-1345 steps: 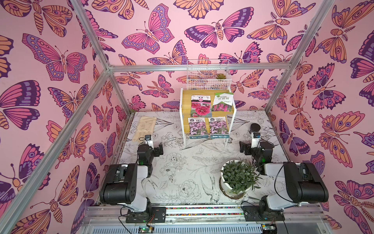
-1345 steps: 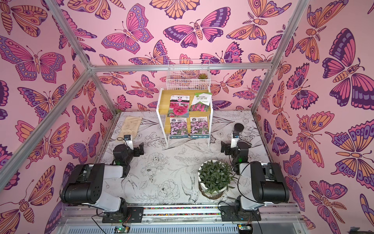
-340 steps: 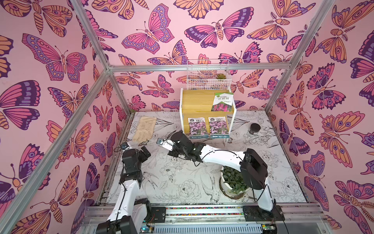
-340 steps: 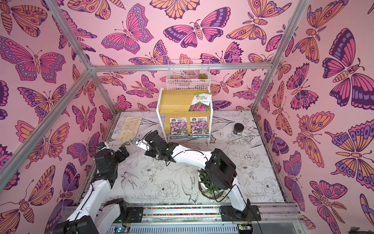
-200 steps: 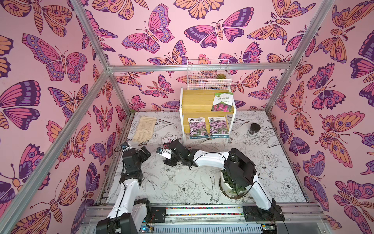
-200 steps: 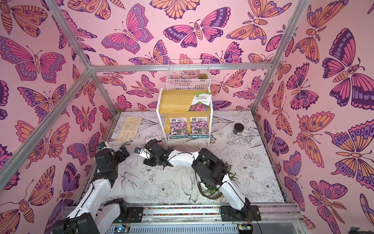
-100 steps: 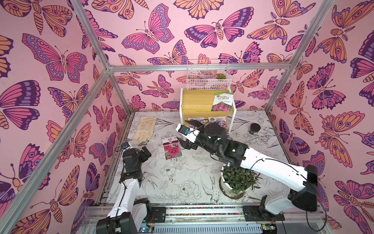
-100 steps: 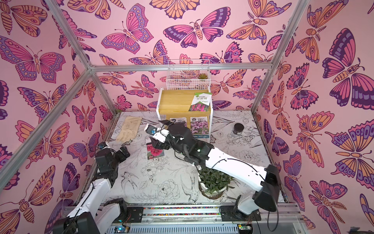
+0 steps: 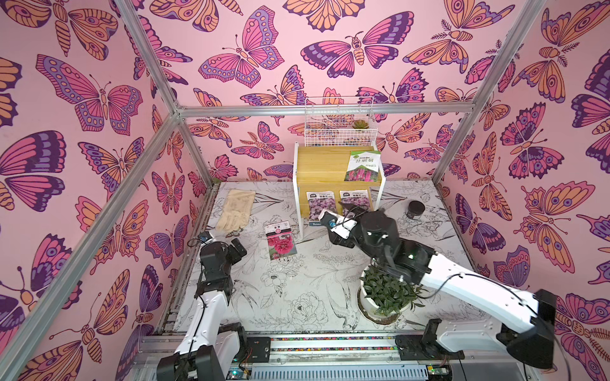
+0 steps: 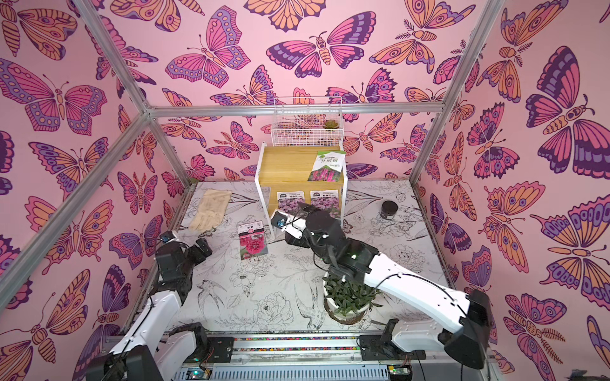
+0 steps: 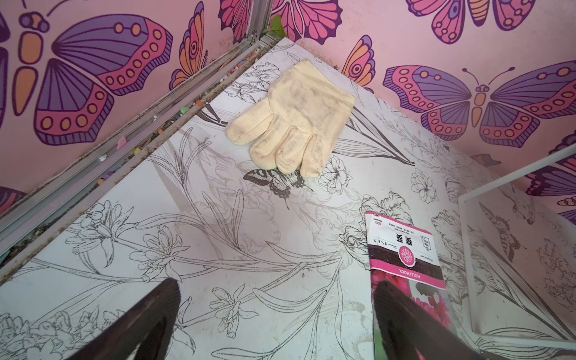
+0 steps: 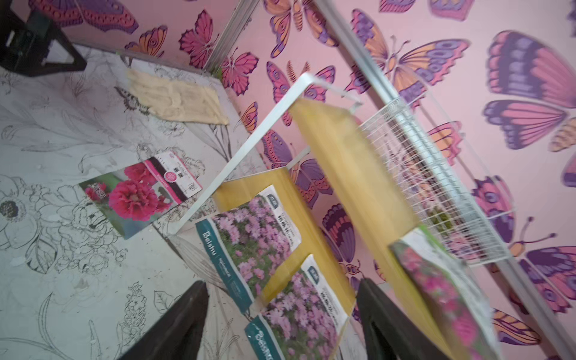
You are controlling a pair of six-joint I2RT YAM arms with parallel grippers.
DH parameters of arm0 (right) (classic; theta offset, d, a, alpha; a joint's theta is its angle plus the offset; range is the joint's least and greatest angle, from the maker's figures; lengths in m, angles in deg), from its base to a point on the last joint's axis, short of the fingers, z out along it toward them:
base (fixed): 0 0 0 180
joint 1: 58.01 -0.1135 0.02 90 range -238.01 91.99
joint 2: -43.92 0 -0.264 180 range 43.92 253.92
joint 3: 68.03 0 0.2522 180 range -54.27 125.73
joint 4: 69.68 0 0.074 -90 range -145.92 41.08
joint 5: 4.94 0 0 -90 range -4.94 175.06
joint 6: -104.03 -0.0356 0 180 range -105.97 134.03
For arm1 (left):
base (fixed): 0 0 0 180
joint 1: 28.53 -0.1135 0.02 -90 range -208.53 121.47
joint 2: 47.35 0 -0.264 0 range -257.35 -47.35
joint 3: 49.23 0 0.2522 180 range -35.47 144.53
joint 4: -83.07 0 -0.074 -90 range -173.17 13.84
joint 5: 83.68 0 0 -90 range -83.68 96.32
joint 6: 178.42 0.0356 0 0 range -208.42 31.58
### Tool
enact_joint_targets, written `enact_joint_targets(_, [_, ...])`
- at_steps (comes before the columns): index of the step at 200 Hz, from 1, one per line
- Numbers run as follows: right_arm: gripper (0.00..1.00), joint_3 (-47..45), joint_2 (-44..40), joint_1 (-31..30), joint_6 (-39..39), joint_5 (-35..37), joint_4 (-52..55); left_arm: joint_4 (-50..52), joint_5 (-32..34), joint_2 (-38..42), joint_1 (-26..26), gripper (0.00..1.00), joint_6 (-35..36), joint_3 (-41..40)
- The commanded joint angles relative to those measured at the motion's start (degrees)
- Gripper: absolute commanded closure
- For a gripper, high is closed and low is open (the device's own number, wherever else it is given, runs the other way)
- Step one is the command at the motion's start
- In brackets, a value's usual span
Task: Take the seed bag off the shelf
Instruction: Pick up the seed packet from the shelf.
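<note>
The shelf (image 9: pixel 325 161) holds three packets (image 9: pixel 363 165) propped face-out on its steps (display-style). The right gripper (image 12: pixel 282 290) hovers before the shelf's lower step, jaws spread and empty, seemingly aiming there. The left gripper (image 11: pixel 274 282), spread wider and empty, idles well off the shelf's side. The red seed bag (image 9: pixel 280 240) lies flat on the table (image 9: pixel 297 280) just beside the shelf's leg, already off.

The middle of the table (image 9: pixel 297 283) is open for me, from glove (image 9: pixel 236 207) across to plant (image 9: pixel 386 292). Ahead the shelf (image 9: pixel 325 165) blocks. The basket (image 9: pixel 340 140) sits close over its top step, two bags (image 9: pixel 321 206) fill the lower one, and a loose bag (image 9: pixel 280 240) lies just beside its front leg (image 9: pixel 301 217).
</note>
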Motion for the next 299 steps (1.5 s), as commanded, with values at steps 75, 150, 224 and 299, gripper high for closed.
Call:
enact_joint_targets(75, [0.22,3.0,-2.9,15.5,2.1,-9.5,1.5,0.0,-0.5,0.4,-0.4,0.00,1.0,-0.6])
enact_joint_targets(150, [0.22,3.9,-1.1,16.1,8.6,-2.5,4.2,0.0,-0.3,0.4,-0.4,0.00,1.1,-0.6])
enact_joint_targets(224, [0.22,6.3,2.3,16.9,16.4,3.4,2.0,0.0,-1.0,-0.1,-0.4,0.00,1.3,-0.3])
enact_joint_targets(299, [0.24,8.3,4.9,19.5,16.5,2.1,1.9,-2.5,-25.7,-1.7,-0.2,0.16,2.2,6.0])
